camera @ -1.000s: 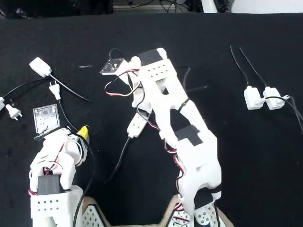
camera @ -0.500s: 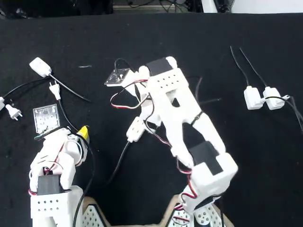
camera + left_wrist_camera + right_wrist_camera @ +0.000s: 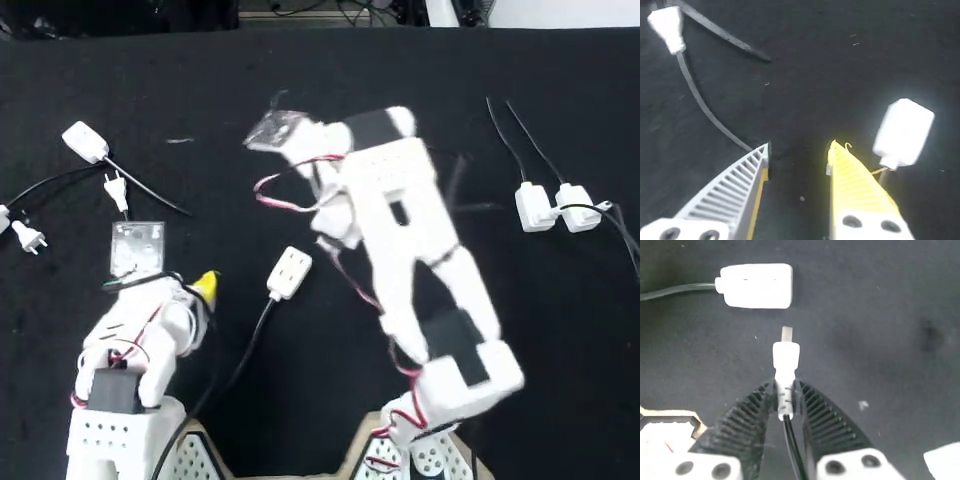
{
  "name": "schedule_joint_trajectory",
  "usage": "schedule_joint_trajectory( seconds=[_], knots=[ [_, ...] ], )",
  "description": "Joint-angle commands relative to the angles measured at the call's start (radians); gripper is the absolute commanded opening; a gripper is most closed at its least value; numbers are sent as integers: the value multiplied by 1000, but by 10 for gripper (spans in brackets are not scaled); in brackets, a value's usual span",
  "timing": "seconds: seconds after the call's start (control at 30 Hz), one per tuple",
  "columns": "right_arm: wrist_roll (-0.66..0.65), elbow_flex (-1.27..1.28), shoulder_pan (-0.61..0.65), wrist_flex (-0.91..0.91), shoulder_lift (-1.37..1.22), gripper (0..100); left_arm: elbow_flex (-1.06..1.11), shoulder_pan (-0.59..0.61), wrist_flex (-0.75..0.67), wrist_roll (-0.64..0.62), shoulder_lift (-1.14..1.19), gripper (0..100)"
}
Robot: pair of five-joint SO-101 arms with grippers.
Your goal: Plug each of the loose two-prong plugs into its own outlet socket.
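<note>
Well left of the smooth white oblong outlet socket (image 3: 289,272), a two-prong plug (image 3: 117,188) lies on the black table (image 3: 300,80). Nearer the socket, the left gripper (image 3: 797,147) stands wide, its ribbed fingers (image 3: 855,185) holding nothing. Close on the socket's right, the right gripper (image 3: 785,390) pinches a white plug (image 3: 786,357) by its ridged collar, long axis and prong end aimed at the socket's long side, a gap between them.

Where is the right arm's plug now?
In the right wrist view, the plug is clamped in the right gripper, just short of the white outlet socket.
</note>
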State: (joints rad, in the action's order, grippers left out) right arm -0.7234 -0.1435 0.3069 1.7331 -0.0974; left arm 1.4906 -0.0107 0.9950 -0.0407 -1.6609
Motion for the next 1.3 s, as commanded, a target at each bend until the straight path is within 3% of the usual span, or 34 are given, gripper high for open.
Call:
schedule_joint_trajectory(
  seconds=[0.0, 0.17, 0.33, 0.47, 0.63, 0.77, 1.03, 1.27],
  knots=[
    [-49, 163, -51, 31, 242, 10, -94, -56, 5, 15, 40, 195],
    [-54, 410, -81, -52, 478, 10, -176, -61, -11, 18, 262, 195],
    [-54, 501, -138, -57, 610, 10, -312, -67, -115, 12, 531, 195],
    [-58, 506, -255, -34, 622, 10, -406, -163, -180, -12, 733, 195],
    [-163, 510, -439, -29, 627, 10, -484, -272, -316, -66, 1000, 195],
    [-259, 542, -577, -29, 627, 10, -530, -292, -417, -66, 1174, 195],
    [-400, 588, -723, -37, 627, 10, -587, -325, -500, -63, 1313, 195],
    [-399, 627, -721, -77, 627, 11, -595, -504, -502, -57, 1332, 196]
  ],
)
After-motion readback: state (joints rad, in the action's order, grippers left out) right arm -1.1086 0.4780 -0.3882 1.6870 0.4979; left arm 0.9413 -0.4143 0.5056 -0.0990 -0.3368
